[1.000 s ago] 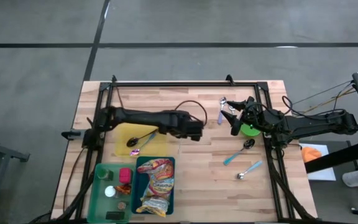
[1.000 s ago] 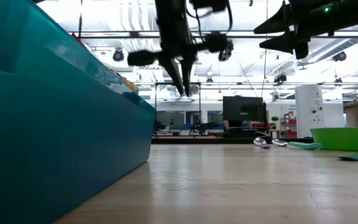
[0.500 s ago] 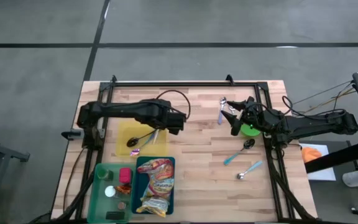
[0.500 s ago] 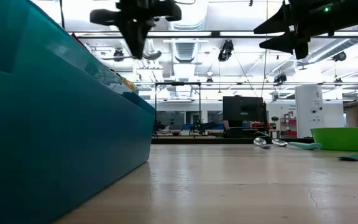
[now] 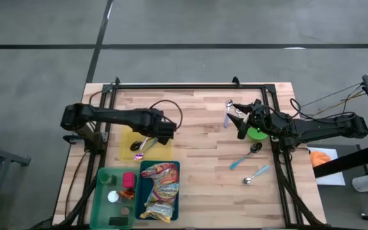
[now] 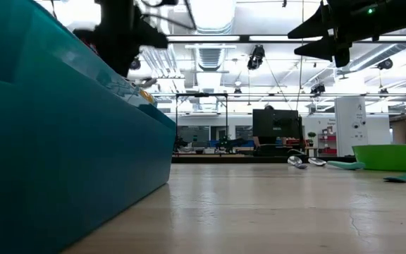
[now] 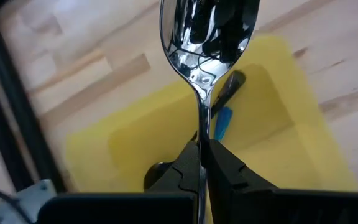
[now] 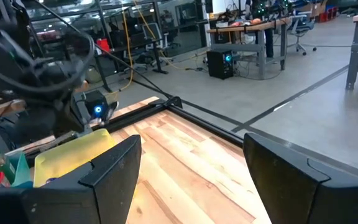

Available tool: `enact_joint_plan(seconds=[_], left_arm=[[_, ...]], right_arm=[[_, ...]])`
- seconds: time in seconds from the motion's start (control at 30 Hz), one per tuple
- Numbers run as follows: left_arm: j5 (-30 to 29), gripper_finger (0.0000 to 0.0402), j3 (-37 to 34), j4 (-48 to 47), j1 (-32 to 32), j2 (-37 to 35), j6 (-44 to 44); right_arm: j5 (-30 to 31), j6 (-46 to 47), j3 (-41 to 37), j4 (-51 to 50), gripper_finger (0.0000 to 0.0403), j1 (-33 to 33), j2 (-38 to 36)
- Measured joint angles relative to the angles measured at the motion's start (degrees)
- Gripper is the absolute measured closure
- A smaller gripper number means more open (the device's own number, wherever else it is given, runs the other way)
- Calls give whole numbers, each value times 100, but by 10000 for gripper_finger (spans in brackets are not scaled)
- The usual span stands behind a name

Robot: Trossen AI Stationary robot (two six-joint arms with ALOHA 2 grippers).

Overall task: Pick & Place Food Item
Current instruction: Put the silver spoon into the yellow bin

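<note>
Spoon (image 7: 207, 37) in left claw (image 7: 202, 163) has moved over yellow tray (image 5: 124, 137).

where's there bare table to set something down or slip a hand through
The widest bare wood lies mid-table, between the yellow tray and the loose spoons, running to the near edge right of the teal bin. The far strip along the frame is also free. It is crowded around the green bowl and the left gripper.
</note>
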Motion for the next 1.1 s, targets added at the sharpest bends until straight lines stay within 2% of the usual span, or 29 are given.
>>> enact_joint_plan(seconds=[0.4,0.53,0.87,1.1], left_arm=[[760,397,-2895,2579,0,-1249,13],[895,397,-3519,3334,0,-1485,566],[1342,388,-4235,4362,2,-1549,814],[1429,304,-4219,4462,2,-1553,812]], right_arm=[[0,-1,0,0,122,0,0],[0,0,0,0,122,-1,0],[0,0,0,0,122,1,0],[0,-1,0,1,122,0,0]])
